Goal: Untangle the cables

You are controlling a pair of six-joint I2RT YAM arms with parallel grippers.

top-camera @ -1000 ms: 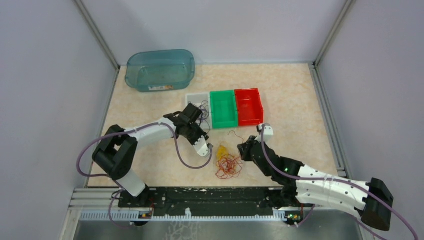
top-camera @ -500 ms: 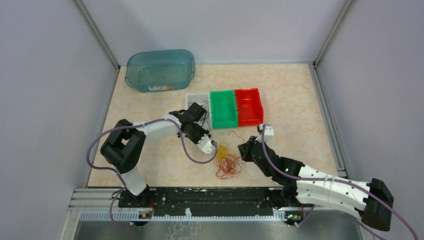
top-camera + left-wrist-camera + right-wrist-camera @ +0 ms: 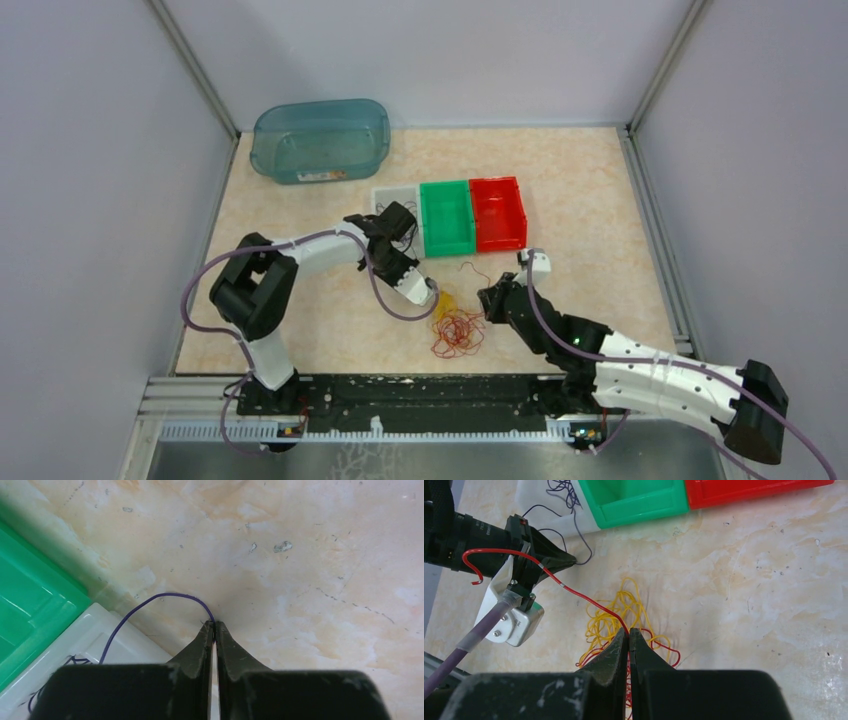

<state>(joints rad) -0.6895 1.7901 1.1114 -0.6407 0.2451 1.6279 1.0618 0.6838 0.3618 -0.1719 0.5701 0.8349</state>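
Left claw (image 3: 214, 625) pinches the purple cable (image 3: 172, 594); right claw (image 3: 629, 632) is clamped on the red cable (image 3: 579, 596).

Jaws pinch the end of a purple cable (image 3: 165, 596) arcing from the white bin (image 3: 134, 647)

The middle bin (image 3: 447, 218) stands on the table (image 3: 580, 180) in a row of three. The left bin (image 3: 390, 191) touches its left side and the right bin (image 3: 498, 212) touches its right side. Behind the middle bin and well to its left, near the table's back edge, sits a tub (image 3: 320, 140).

A trailing cable (image 3: 150, 602) runs out of the left bin onto the table. Its end is pinched by the left gripper (image 3: 214, 625), just in front of the middle bin's left corner.

Well in front of the middle bin lies a heap of cables (image 3: 457, 330). At the heap's right edge, the right gripper (image 3: 628, 631) pinches a raised cable (image 3: 574, 594) coming out of it.
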